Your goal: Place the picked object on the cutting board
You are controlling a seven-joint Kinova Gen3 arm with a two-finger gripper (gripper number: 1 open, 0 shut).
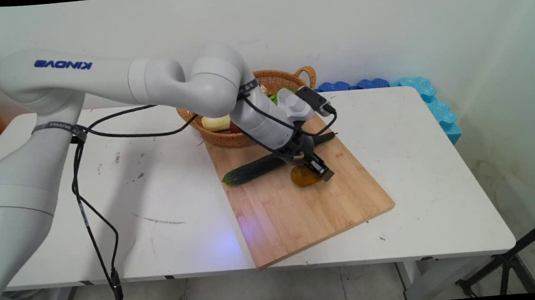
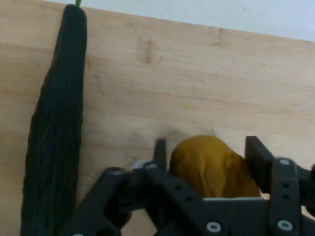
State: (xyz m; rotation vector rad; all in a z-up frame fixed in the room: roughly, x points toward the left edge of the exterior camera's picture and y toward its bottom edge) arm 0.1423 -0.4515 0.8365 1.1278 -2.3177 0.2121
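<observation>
A yellow-brown potato (image 1: 302, 176) lies on the wooden cutting board (image 1: 310, 217). My gripper (image 1: 318, 169) is down at the board and straddles it. In the hand view the potato (image 2: 211, 164) sits between the two black fingers, and the gripper (image 2: 207, 147) is open, with a thin gap showing at the left finger (image 2: 160, 152). A long dark green cucumber (image 1: 254, 168) lies slantwise on the board just behind the gripper. In the hand view the cucumber (image 2: 54, 137) runs along the left side over the board (image 2: 197, 73).
A wicker basket (image 1: 229, 137) with a corn cob (image 1: 216, 123) and other produce stands at the board's far end, partly behind the arm. Blue foam mats (image 1: 426, 96) lean along the table's far right edge. Black cables hang from the arm on the left.
</observation>
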